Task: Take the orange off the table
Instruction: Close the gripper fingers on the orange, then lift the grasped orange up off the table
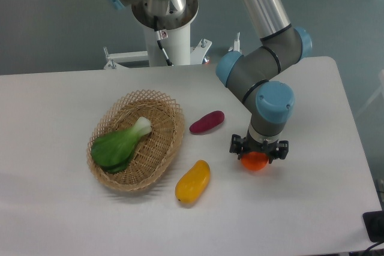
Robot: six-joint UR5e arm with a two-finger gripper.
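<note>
One orange (255,161), one yellow mango (192,181), one purple sweet potato (207,122), one bok choy (120,143), one basket (166,148).

Wicker basket (157,148) at left holding a leafy green vegetable (119,143); purple sweet potato (207,122) just right; yellow mango (193,181) nearer.

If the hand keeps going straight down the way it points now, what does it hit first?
The orange. The hand points down right over it, fingers at its sides, so its palm would likely meet the fruit, then the table. Remaining depth is unclear.
</note>
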